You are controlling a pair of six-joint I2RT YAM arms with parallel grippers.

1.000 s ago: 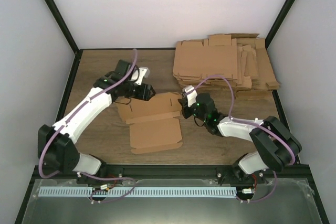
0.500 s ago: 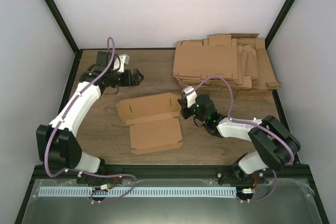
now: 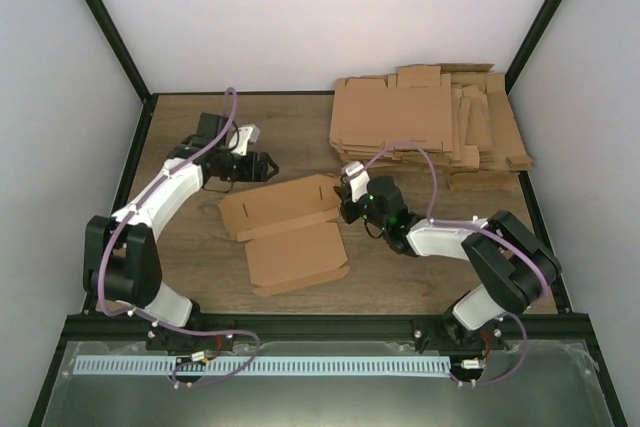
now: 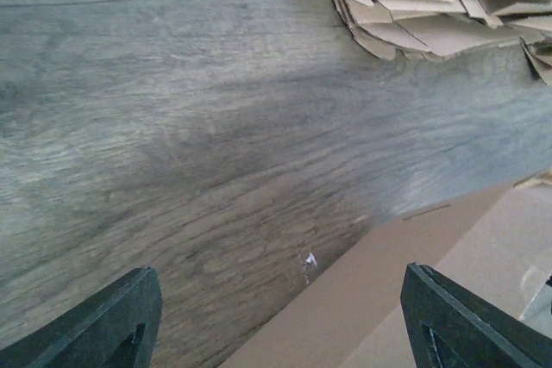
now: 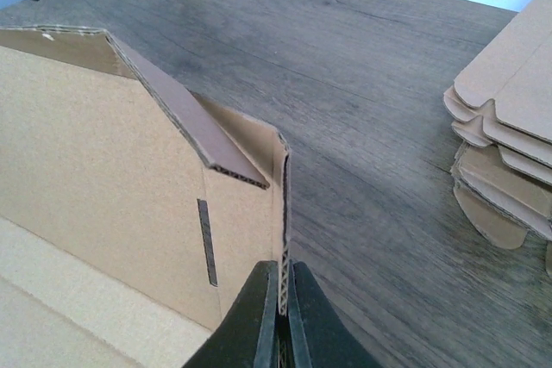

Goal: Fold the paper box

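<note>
Right wrist view: right claw (image 5: 283, 286) pinches the box (image 5: 103, 152) at its flap edge, left claw (image 3: 262, 165) hangs released, so tugging could tear it.

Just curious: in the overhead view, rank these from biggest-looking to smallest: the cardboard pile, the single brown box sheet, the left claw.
1. cardboard pile, largest
2. paper box, somewhat smaller
3. left gripper, smallest by far
</note>
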